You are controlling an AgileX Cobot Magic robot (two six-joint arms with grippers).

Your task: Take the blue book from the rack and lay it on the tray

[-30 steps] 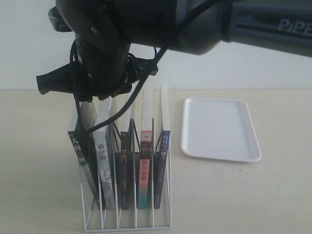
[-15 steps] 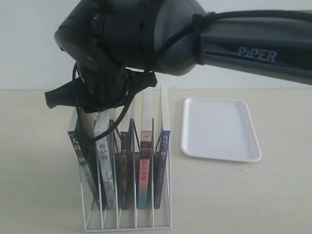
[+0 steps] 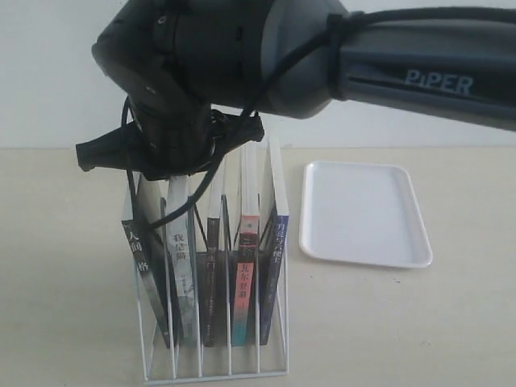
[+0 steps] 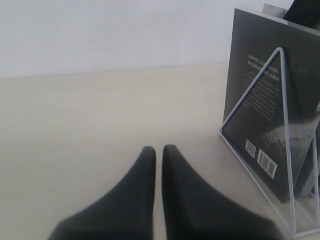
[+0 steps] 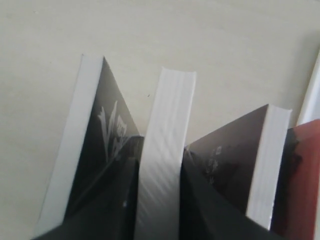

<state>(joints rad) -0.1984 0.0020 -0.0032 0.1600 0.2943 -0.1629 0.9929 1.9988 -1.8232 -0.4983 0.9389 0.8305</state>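
Your blue book (image 3: pixel 275 262) is in the rightmost slot of the rack (image 3: pixel 218 376), lower centre of the exterior frame. It stands on end with its long axis near vertical and the top tipped a little right. The dark blue spine faces the camera and the page edge is up. The spine has white Chinese characters, too small to read.

Nothing is gripping it. Just left of it is the red-and-teal-spined book (image 3: pixel 243 282), then a dark-spined book (image 3: pixel 211 282), the grey-spined book (image 3: pixel 181 266) and a black-spined book (image 3: pixel 139 266) at the far left.

Your right arm (image 3: pixel 403 72) is marked "PiPER". It comes in from the upper right, crosses above the rack and blocks the book tops on the left. The right hand (image 5: pixel 160 160) is on the grey-spined book, not the blue one, with its fingers (image 5: pixel 117 200) pinching the white page block from both sides.

The left hand (image 4: pixel 156 148) is pressed together and holds nothing. It sits over the bare desk (image 3: pixel 72 282) beside the rack's end. The dark back cover there shows a barcode and a QR code.

The tray (image 3: pixel 367 214) lies flat at right centre, apart from the rack.
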